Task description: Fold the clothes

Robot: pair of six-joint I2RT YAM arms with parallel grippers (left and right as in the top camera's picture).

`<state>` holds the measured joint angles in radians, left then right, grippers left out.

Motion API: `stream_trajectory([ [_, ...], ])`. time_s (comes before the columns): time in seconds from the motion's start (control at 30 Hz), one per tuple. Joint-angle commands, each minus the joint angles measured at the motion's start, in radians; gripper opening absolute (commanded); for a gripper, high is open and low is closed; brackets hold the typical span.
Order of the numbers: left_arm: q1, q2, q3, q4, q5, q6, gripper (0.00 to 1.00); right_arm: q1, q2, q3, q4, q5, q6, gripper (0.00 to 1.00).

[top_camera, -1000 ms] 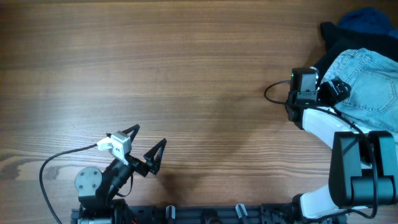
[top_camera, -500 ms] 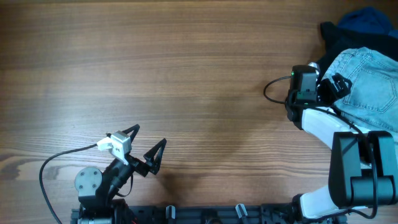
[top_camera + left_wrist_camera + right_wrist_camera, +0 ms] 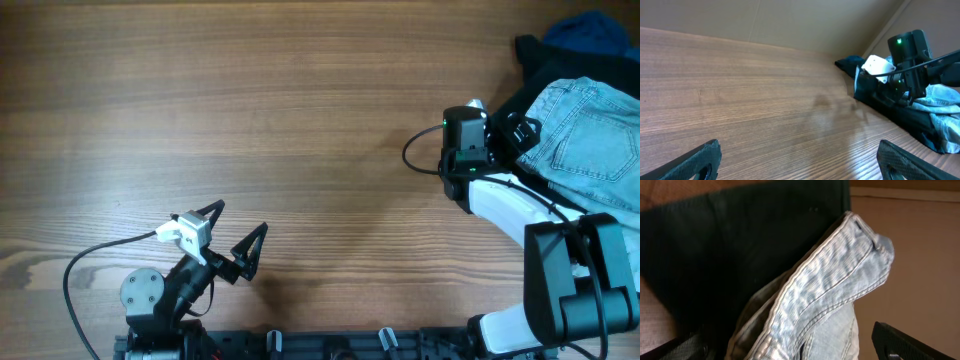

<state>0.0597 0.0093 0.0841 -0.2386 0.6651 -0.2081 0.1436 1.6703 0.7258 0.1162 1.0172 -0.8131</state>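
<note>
On the wooden table (image 3: 300,100), a black garment (image 3: 535,75) is spread at the far right edge, the light-blue denim clothes (image 3: 595,130) are laid on it, the right gripper (image 3: 520,130) is held wide apart at their stitched edge, and the left gripper (image 3: 232,230) is held equally spread, well apart.

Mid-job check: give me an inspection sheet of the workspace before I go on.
Surface: wooden table, no spills seen.
Job's things: denim crumpled at the far right edge, lying on a black garment.
Clutter: the black garment; dark-blue cloth behind it.
Hands: left hand open above bare wood by its base, holding nothing; right hand open, the denim's waistband between its jaws, not clamped.
Cables: black cable looped beside the left base; black loop at the right wrist.
Surroundings: beige wall beyond the table.
</note>
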Motion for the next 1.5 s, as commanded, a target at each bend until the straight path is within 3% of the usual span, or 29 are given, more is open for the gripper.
stream_trajectory([
  [0.0,-0.004,0.0,-0.008,0.004,0.015,-0.01,1.0,-0.014,-0.019,0.0,-0.036,-0.014,0.032,1.0],
  [0.37,-0.004,0.0,-0.008,0.004,0.015,-0.01,1.0,-0.115,-0.019,0.0,-0.05,-0.089,0.027,1.0],
  [1.47,-0.004,0.0,-0.008,0.004,0.015,-0.01,1.0,-0.046,-0.025,0.0,-0.027,-0.015,-0.022,1.0],
])
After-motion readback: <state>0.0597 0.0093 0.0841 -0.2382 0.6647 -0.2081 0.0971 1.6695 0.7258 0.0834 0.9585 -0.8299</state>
